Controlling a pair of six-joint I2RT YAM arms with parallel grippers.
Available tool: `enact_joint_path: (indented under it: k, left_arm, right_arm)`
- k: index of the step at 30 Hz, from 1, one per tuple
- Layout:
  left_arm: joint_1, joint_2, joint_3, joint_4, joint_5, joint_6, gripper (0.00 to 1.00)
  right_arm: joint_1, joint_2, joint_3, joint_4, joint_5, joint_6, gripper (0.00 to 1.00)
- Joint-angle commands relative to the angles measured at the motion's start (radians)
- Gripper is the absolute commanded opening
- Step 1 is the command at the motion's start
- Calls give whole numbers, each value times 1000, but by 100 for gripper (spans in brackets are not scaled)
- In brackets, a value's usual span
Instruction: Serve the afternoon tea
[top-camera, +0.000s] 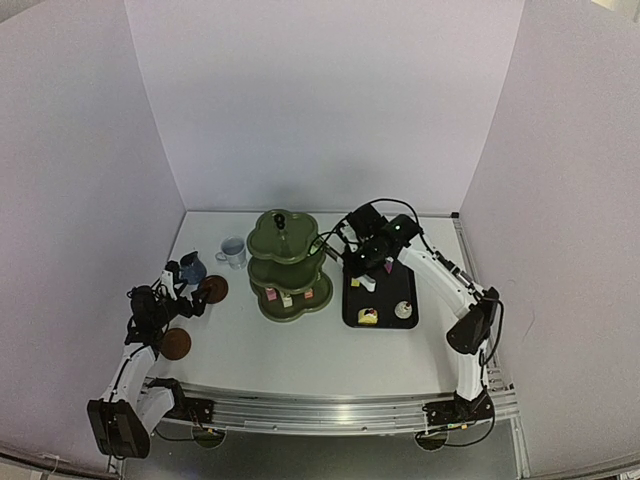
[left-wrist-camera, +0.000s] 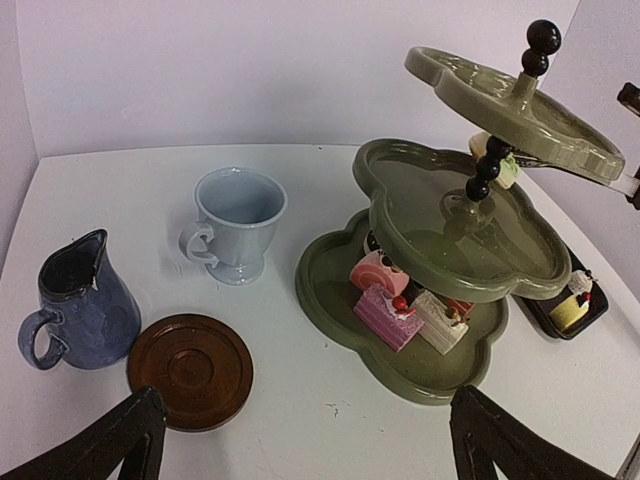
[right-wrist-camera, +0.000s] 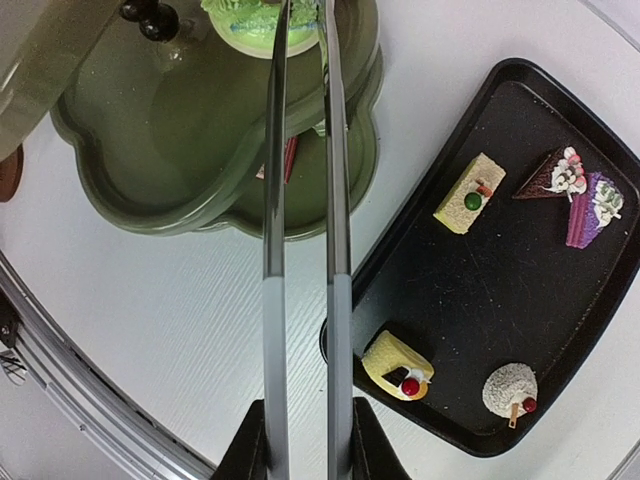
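Observation:
The dark green three-tier stand (top-camera: 288, 265) stands mid-table, with a pink roll (left-wrist-camera: 375, 272), a purple slice (left-wrist-camera: 385, 315) and a white slice (left-wrist-camera: 440, 320) on its bottom tier. My right gripper (right-wrist-camera: 302, 430) is shut on the metal tongs (right-wrist-camera: 300, 250). Their tips reach a green-frosted cake (right-wrist-camera: 255, 20) at the middle tier; I cannot tell whether they pinch it. My left gripper (left-wrist-camera: 307, 400) is open and empty, low over the table. Before it lie a brown saucer (left-wrist-camera: 190, 368), the dark blue jug (left-wrist-camera: 80, 305) and the pale mug (left-wrist-camera: 235, 225). A second saucer (top-camera: 176, 343) lies near the left arm.
The black tray (right-wrist-camera: 500, 300) sits right of the stand and holds several cakes, among them a yellow roll with a cherry (right-wrist-camera: 398, 366) and a round white one (right-wrist-camera: 508, 390). White walls enclose the table on three sides.

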Motion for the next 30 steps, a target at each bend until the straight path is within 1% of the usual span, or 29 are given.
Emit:
enact_joint_path:
  k: [1, 5, 10, 22, 30]
  left_arm:
    - [-1, 17, 9, 31, -15, 2, 99]
    - [-1, 18, 11, 32, -23, 5, 99]
    - [-1, 22, 12, 33, -17, 5, 99]
    - [-1, 22, 12, 30, -11, 10, 99]
    - [-2, 28, 11, 29, 0, 7, 99]
  right_arm:
    - [6, 31, 42, 34, -47, -17, 8]
    - [6, 32, 43, 33, -53, -17, 22]
    - [6, 26, 47, 34, -51, -10, 29]
    - [6, -16, 47, 41, -20, 9, 31]
    - [6, -64, -2, 86, -19, 33, 31]
